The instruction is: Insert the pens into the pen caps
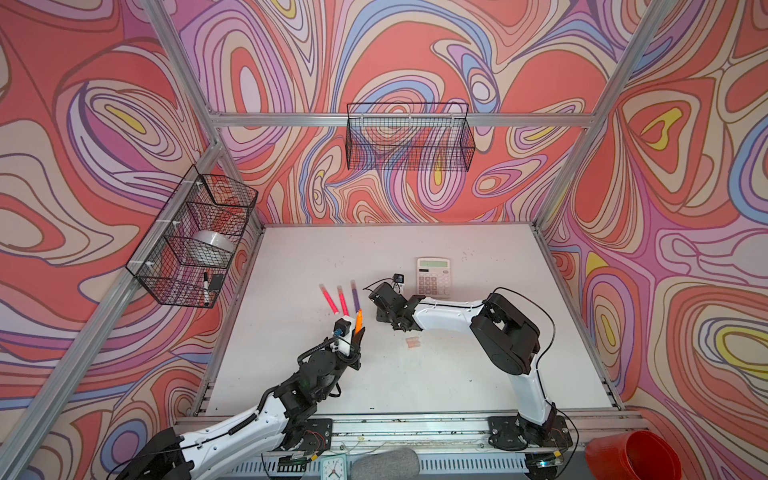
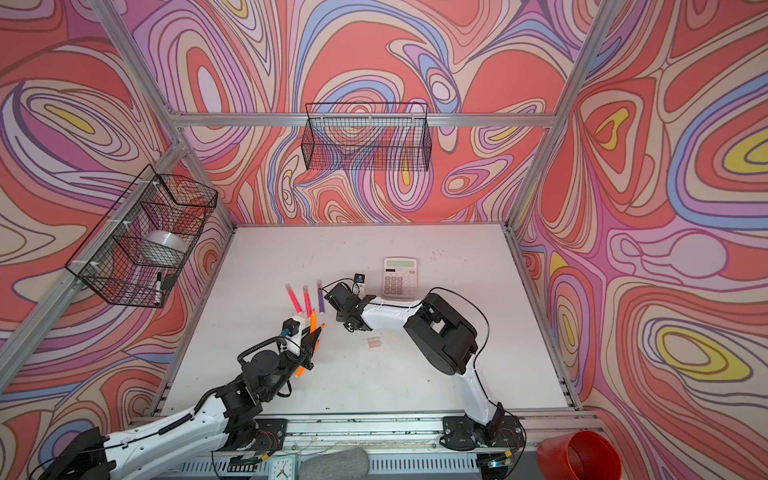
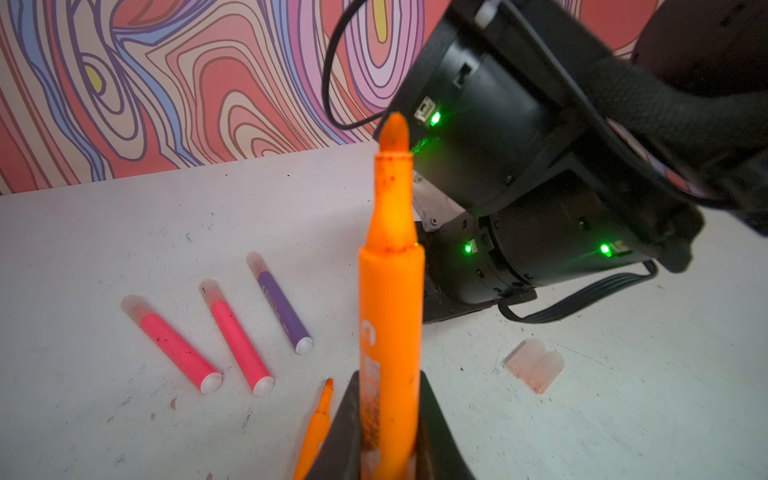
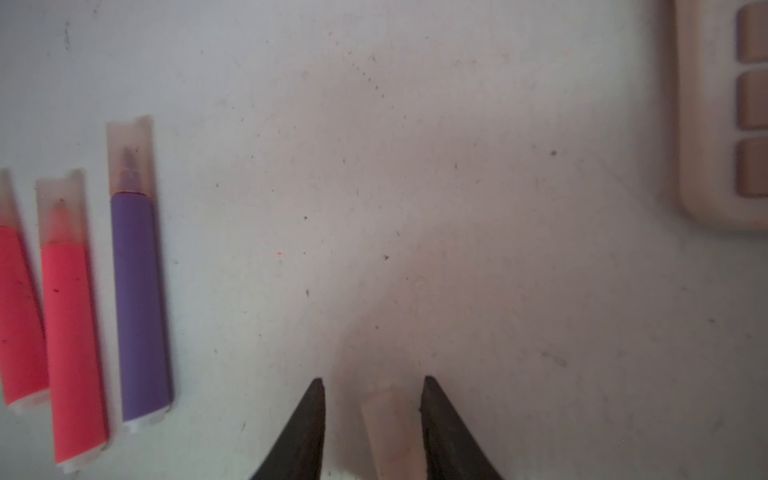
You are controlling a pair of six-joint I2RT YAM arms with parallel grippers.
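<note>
Your left pincer (image 3: 388,376) is clenched on an orange pen (image 3: 392,270), bare tip pointing up and toward the worktop's (image 1: 478,374) far edge; your right pincer (image 4: 374,380) sits just past that tip, on the right-edge side, with a pen cap (image 4: 392,432) lying lengthwise between its jaws; a gap shows on one side, so can't tell if it's gripped; judged: bring the cap's long axis in line with the pen's, mouth facing the tip, before pushing; spare caps (image 1: 412,343) lie mid-worktop by the right arm; pink pens (image 1: 328,300) and purple pen (image 1: 355,296) are capped; second orange pen (image 3: 320,419) uncapped beside the left pincer; held pen's white lettering half hidden, unreadable; purple pen's print too small; calculator (image 1: 434,276) brand not legible.
</note>
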